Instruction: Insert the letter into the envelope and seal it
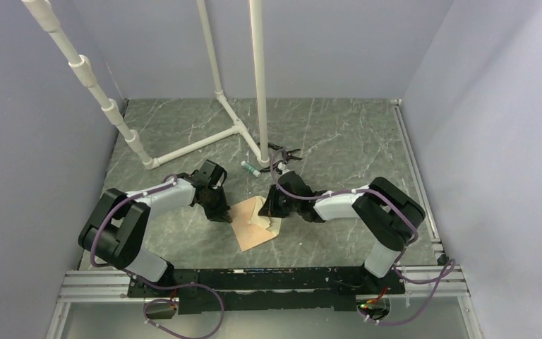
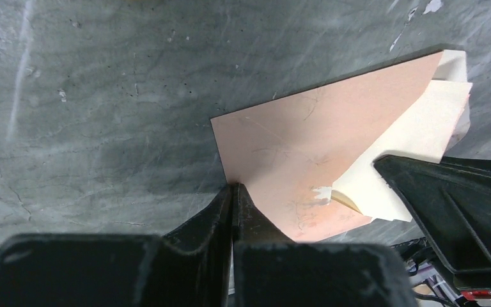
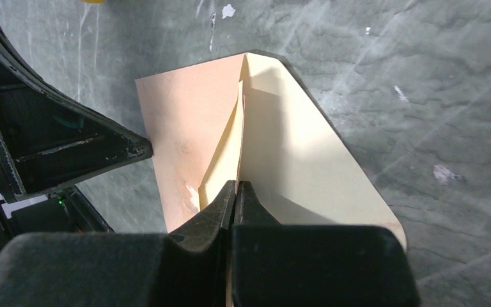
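The peach envelope (image 1: pixel 254 236) lies flat on the table between both arms, its pale flap (image 3: pixel 319 160) spread open to the right. My left gripper (image 2: pixel 233 187) is shut on the envelope's (image 2: pixel 294 141) left edge; in the top view this gripper (image 1: pixel 224 214) sits at the envelope's left side. The letter (image 2: pixel 415 128), a pale cream sheet, stands on edge at the envelope's mouth. My right gripper (image 3: pixel 237 183) is shut on the letter (image 3: pixel 220 173). How deep the sheet sits in the pocket is hidden. A small torn patch (image 2: pixel 323 192) marks the envelope near the mouth.
A white pipe frame (image 1: pixel 205 141) stands on the table behind the arms. A small green-capped tube (image 1: pixel 249 167) and a black clip-like tool (image 1: pixel 286 152) lie just beyond the right gripper (image 1: pixel 267 212). Grey walls close in the table on three sides.
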`<control>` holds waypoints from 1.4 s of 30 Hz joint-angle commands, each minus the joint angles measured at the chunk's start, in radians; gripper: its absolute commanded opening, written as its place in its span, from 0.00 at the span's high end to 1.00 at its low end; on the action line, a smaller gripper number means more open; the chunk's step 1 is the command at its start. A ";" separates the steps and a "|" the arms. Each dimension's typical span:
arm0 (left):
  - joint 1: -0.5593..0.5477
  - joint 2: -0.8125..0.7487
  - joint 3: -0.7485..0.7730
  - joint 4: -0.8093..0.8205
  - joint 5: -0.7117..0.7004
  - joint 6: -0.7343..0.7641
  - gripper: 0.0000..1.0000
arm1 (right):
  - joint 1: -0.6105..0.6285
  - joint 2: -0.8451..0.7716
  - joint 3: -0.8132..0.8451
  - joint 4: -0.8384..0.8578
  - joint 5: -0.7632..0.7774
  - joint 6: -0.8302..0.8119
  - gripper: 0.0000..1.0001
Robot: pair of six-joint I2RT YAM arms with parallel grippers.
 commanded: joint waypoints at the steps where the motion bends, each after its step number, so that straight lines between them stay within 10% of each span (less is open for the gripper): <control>1: -0.015 0.015 -0.035 -0.008 -0.020 -0.011 0.92 | 0.020 0.028 0.034 0.072 -0.032 0.015 1.00; 9: -0.015 -0.016 -0.026 -0.033 -0.039 -0.040 0.88 | 0.038 0.010 0.047 0.028 0.034 0.034 1.00; 15: -0.015 -0.063 -0.034 -0.089 -0.134 -0.059 0.87 | 0.038 -0.114 0.061 -0.177 0.139 -0.045 0.55; 19: -0.015 -0.068 -0.032 -0.084 -0.129 -0.064 0.85 | 0.038 -0.150 0.091 -0.286 0.177 -0.080 0.42; 27: -0.014 -0.089 -0.041 -0.048 -0.084 -0.100 0.70 | 0.038 -0.090 0.166 -0.344 0.145 -0.111 0.45; 42: -0.015 0.024 -0.042 0.095 0.111 -0.090 0.82 | 0.039 0.000 0.186 -0.264 -0.025 -0.102 0.42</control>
